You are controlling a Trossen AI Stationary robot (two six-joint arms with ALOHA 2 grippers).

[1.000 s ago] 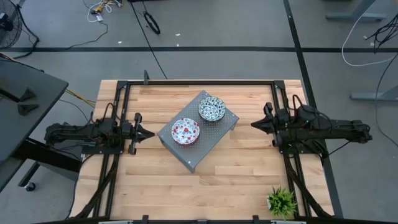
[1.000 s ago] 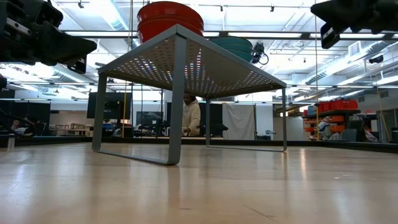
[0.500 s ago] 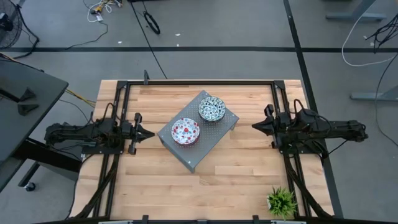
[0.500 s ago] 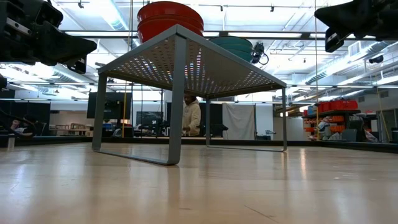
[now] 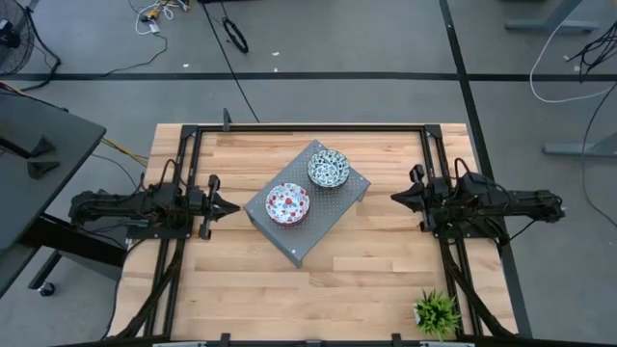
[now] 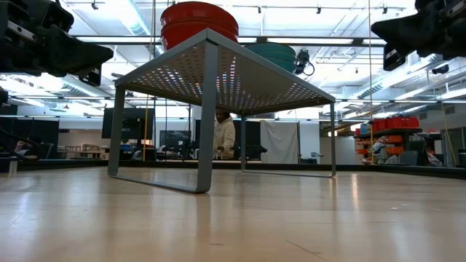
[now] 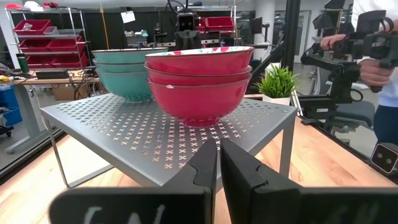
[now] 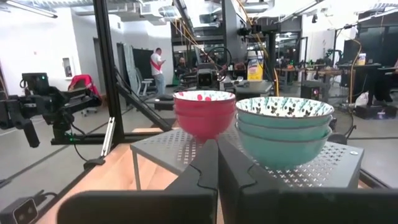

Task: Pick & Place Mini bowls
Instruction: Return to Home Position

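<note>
Right gripper (image 5: 393, 196), pressed together, has lowered slightly; left gripper (image 5: 236, 204), also closed, stays put. The wrist views show red bowls (image 7: 199, 84) and teal bowls (image 8: 283, 132) stacked three-high.

You see red bowls (image 5: 287, 203), white inside with red speckled flowers, and teal bowls (image 5: 329, 169), white inside with dark green flowers. Your shelf (image 5: 313, 231) is grey with cross-shaped perforations, the counter (image 5: 366, 270) is pale striped wood, and the plant (image 5: 436, 312) is green.
</note>
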